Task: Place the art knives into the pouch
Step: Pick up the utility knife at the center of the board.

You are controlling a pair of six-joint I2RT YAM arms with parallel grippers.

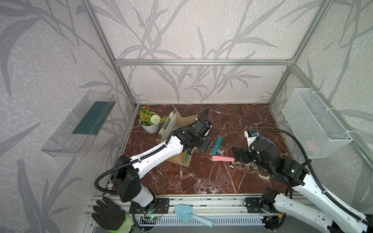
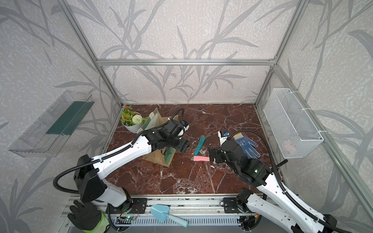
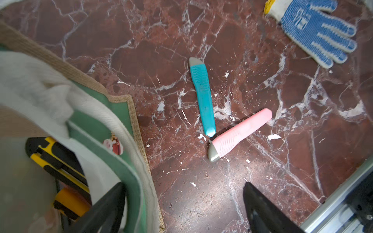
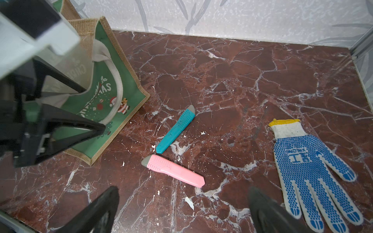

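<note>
Pouch (image 3: 119,111) holds a yellow knife (image 3: 58,159), left-wrist view only; left end effector (image 3: 182,185) and right end effector (image 4: 183,189) gape wide.

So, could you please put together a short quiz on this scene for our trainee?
1. True or false: the right pincer is shut on the pink knife.
2. How many knives lie on the table outside the pouch?
3. What shows inside the pouch? A) a yellow-and-black knife B) scissors C) a pen
Key: 1 false, it is open and the pink knife lies free; 2 two, the pink knife and the teal knife; 3 A.
</note>
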